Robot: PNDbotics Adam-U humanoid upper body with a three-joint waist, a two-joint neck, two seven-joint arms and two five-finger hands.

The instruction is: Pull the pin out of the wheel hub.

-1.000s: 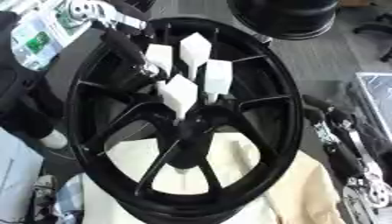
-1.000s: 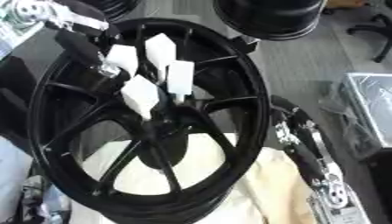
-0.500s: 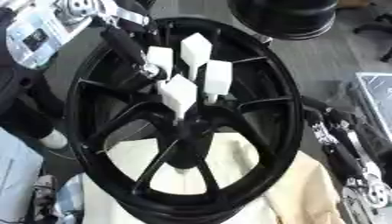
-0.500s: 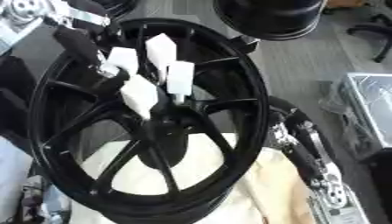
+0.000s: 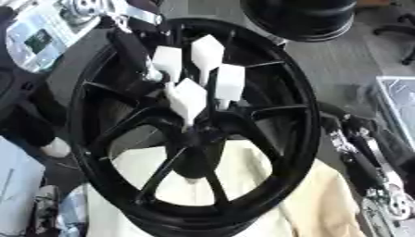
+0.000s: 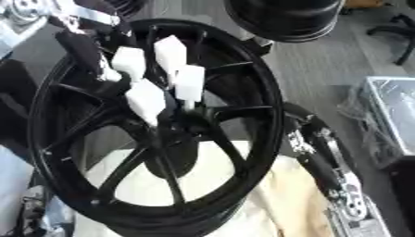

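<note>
The wheel hub (image 5: 198, 136) sat at the middle of the black wheel (image 5: 304, 134), which stood tilted on a cream cloth (image 5: 324, 203). I could not make out the pin itself. My left hand (image 5: 194, 78) reached in from the upper left, its dark fingers (image 5: 188, 98) beside the leftmost of the four white blocks standing at the hub. My right arm (image 6: 320, 157) lay beside the rim's right edge.

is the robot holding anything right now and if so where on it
It cannot be told. The left hand, with its dark fingers, is at the upper left beside the white blocks at the wheel's hub; whether they pinch a pin there is hidden. The right hand is beside the rim's right edge.
</note>
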